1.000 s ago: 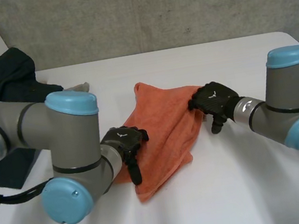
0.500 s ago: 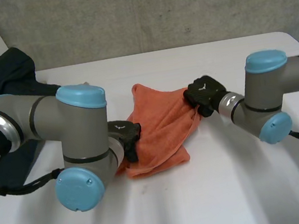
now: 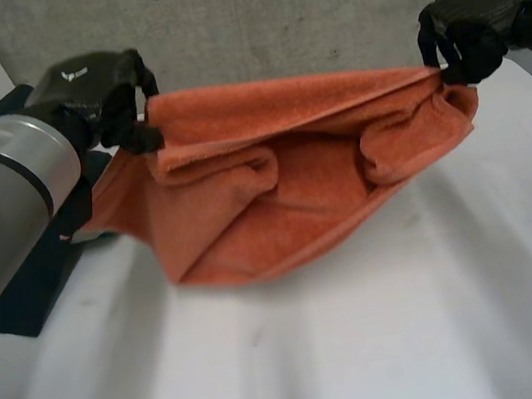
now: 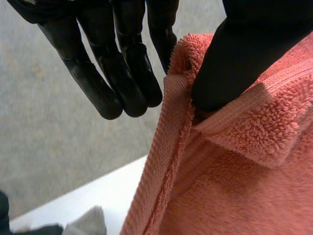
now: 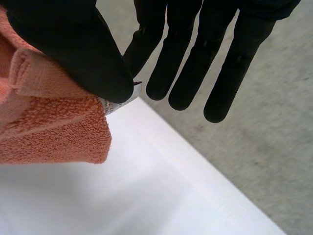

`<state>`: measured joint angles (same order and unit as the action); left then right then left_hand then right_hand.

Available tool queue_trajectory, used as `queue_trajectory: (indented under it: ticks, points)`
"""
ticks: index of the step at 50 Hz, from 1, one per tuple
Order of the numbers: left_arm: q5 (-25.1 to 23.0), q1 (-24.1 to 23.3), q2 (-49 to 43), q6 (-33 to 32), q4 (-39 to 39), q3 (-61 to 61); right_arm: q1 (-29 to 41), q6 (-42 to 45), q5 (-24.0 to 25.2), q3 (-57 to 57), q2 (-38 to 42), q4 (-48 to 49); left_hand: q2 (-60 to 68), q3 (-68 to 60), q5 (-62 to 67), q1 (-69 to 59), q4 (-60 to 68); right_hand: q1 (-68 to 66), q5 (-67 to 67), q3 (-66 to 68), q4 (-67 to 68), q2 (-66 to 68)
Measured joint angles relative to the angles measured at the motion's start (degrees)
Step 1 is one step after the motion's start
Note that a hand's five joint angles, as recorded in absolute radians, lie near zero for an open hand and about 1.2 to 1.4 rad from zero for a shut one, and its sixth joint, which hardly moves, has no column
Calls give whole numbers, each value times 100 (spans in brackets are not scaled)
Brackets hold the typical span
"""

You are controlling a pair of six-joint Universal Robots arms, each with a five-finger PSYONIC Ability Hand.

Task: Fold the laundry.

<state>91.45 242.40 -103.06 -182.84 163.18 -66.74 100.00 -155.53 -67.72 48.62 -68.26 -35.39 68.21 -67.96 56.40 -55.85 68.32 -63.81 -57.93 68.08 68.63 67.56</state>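
Observation:
An orange towel [image 3: 292, 170] hangs stretched between my two hands above the white table [image 3: 370, 345], its lower part sagging in loose folds. My left hand [image 3: 86, 84] holds one top corner; in the left wrist view its thumb [image 4: 244, 54] pinches the towel's hem [image 4: 230, 166] while the other fingers [image 4: 122, 73] stay straight. At the other top corner my right hand [image 3: 477, 12] grips likewise. Its thumb [image 5: 73, 49] presses the towel corner [image 5: 49, 132] beside a small white label [image 5: 120, 100], fingers [image 5: 195, 63] extended.
Dark clothes [image 3: 17, 289] lie on the table at the left behind my left arm [image 3: 3, 201]. A grey cloth [image 4: 88, 223] shows on the table below the towel's corner. A concrete wall [image 3: 297, 12] stands behind the table.
Both hands have closed on the towel's corners, risen from the table and moved apart. The towel, which lay crumpled on the table, now hangs spread between them.

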Motion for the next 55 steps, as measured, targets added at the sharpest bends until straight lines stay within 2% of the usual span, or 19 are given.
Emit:
queue_trajectory:
  ticks: [9,16,19,24,27,33,34,35,36,37,39,40,42,43,55]
  points:
    - [131,186,-1135,-170,30,241,222,508,-169,-44,759,19,0,0,0,0,1,0,0,0,0,0]
    - [89,282,-1707,-125,121,1342,471,563,-596,-506,1187,818,10,-10,185,0,5,0,-48,7,2,0]
    - [67,332,-1557,131,303,1878,545,274,-906,-709,1030,1847,11,-9,185,0,19,0,-48,7,2,0]
    - [61,424,-980,632,836,1989,545,-284,-1044,-498,483,3186,10,-10,185,0,20,0,-49,7,2,0]
    - [44,485,-617,803,1247,1646,526,-560,-971,-162,131,3684,11,-10,185,0,20,0,-55,7,2,0]
    - [-85,587,-230,770,1865,711,494,-748,-696,389,-249,3814,-122,84,77,0,-105,-36,-62,7,3,0]
    - [-185,607,-219,685,2013,295,499,-771,-437,730,-420,3635,-962,940,-782,380,-977,-36,-63,7,3,0]
    - [-210,609,-228,665,2041,202,501,-771,-410,760,-434,3613,-962,940,-782,380,-977,-36,-62,7,3,0]
    - [-266,610,-263,628,2083,27,510,-768,-317,862,-486,3527,-2294,2244,-2045,1292,-2248,-36,-62,7,3,0]
    - [-347,602,-349,584,2122,-190,528,-761,-215,960,-550,3424,-2836,2782,-2654,1800,-2849,-36,-63,7,3,0]
    - [-463,576,-518,540,2150,-412,557,-753,-111,1037,-630,3302,-3883,3838,-3674,2772,-3852,-36,-63,7,4,0]
    - [-463,576,-518,540,2150,-412,557,-753,-111,1037,-630,3302,-3883,3838,-3674,2772,-3852,-36,-63,7,4,0]
    - [-625,492,-863,507,2124,-549,618,-753,13,1052,-795,3112,-5163,5115,-4985,4146,-5219,-36,-63,7,4,0]
    - [-661,466,-956,502,2108,-553,634,-757,36,1039,-841,3067,-5530,5487,-5301,4440,-5566,-36,-63,7,4,0]
    - [-985,-214,-2207,593,1332,388,906,-1143,430,792,-1594,2552,-5640,5576,-5350,4460,-5669,-36,-64,7,4,0]
